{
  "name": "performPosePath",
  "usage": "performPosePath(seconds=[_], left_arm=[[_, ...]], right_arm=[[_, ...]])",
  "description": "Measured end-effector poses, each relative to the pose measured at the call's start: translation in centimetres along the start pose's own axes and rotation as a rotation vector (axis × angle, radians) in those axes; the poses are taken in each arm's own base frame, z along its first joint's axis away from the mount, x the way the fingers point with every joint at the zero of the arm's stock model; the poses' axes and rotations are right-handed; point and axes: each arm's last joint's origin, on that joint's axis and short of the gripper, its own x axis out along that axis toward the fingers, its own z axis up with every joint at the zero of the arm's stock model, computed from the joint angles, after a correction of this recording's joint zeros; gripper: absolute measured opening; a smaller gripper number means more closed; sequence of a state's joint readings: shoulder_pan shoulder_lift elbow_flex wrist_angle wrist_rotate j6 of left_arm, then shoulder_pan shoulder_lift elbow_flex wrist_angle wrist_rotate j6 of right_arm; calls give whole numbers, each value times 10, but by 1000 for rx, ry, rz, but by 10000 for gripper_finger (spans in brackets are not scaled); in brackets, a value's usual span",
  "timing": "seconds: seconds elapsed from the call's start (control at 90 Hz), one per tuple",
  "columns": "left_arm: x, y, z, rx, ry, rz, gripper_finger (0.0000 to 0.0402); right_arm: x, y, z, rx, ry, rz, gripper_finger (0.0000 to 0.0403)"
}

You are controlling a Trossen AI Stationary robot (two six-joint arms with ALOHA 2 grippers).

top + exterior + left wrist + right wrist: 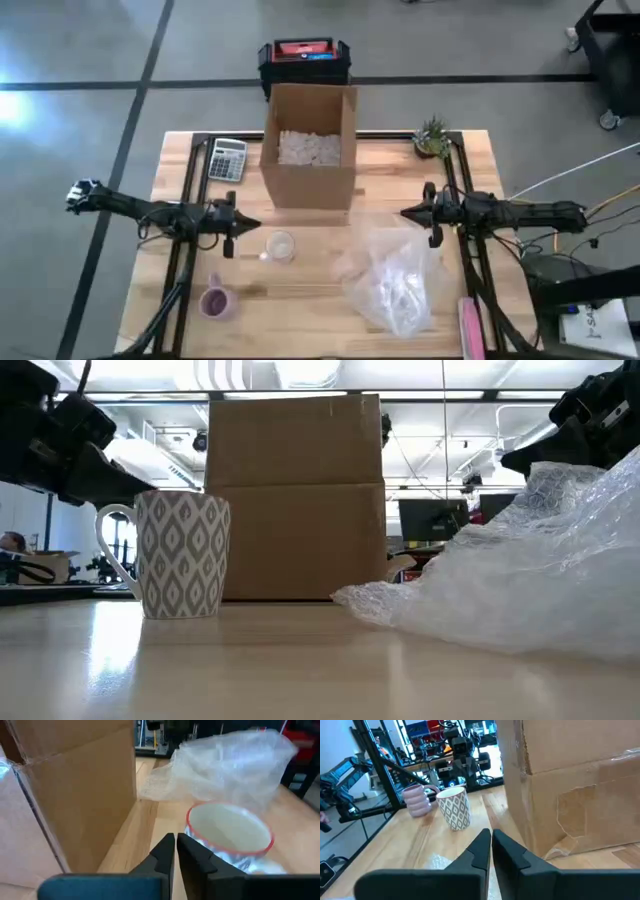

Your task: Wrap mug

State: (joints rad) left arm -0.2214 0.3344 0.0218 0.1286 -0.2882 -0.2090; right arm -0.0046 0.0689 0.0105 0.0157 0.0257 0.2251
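Upright white mug [180,554] with grey diamond pattern, left end effector [176,851] closed, right end effector [490,847] closed.

Mug [280,246] before box [309,146]; bubble wrap [392,272] right of mug.

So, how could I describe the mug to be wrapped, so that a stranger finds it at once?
Start from the tall open cardboard box in the middle of the table. Just in front of it, beside the heap of bubble wrap, stands the white mug. It has a grey diamond pattern and a red rim, while the other mug, nearer the table's front edge, is plain purple.
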Motion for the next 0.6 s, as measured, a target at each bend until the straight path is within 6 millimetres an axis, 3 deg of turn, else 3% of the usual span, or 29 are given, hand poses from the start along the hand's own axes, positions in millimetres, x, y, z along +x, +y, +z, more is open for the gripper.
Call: performPosePath(seconds=[0.167,0.322,0.6], left_arm=[[-1,-3,16,-140,-158,-31,8],[-6,-4,33,-180,-339,-50,8],[-9,-6,48,-159,-445,-47,1]], right_arm=[[0,1,3,25,-34,7,3],[0,1,4,206,-38,11,3],[-2,4,25,124,-263,33,3]])
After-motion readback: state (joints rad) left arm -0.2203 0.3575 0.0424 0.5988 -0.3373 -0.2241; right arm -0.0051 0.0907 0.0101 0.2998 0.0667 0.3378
